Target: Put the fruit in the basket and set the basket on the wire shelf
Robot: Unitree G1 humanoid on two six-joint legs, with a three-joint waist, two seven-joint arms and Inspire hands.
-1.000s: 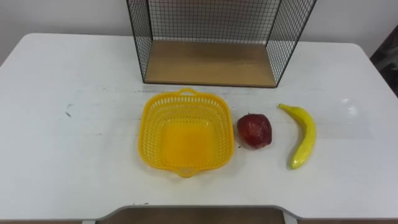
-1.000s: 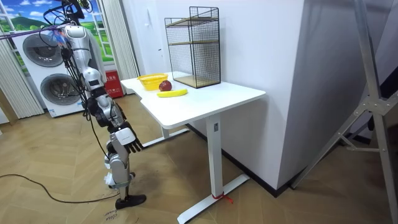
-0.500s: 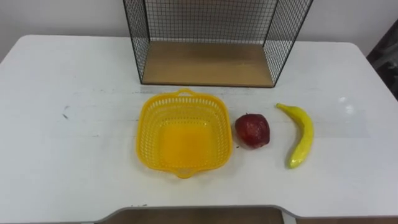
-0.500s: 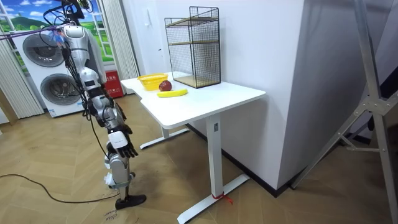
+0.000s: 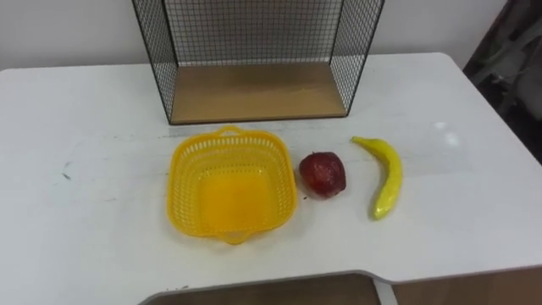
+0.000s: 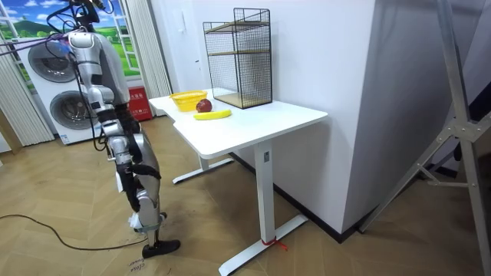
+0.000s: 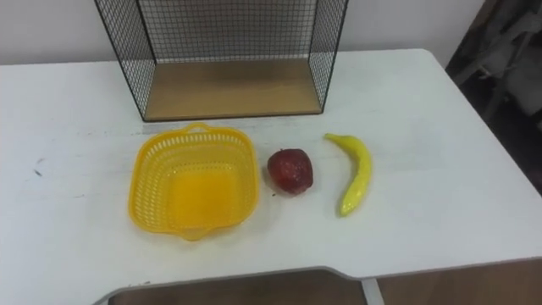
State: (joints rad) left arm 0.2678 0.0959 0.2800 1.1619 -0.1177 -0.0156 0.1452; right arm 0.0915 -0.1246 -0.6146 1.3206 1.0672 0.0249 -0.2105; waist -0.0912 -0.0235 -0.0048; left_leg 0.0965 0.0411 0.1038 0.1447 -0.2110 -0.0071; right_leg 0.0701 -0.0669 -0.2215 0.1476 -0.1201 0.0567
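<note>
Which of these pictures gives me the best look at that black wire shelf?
The room view: the wire shelf stands whole on the table, upper tiers included. The two eye views look down and show its lower part, the bottom board and mesh walls; its top is cut off.

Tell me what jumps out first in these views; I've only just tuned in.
The bright yellow basket sits empty near the middle of the white table. To its right lie a dark red apple and, further right, a banana, both outside the basket. Behind them stands the black wire shelf, its wooden floor bare.
</note>
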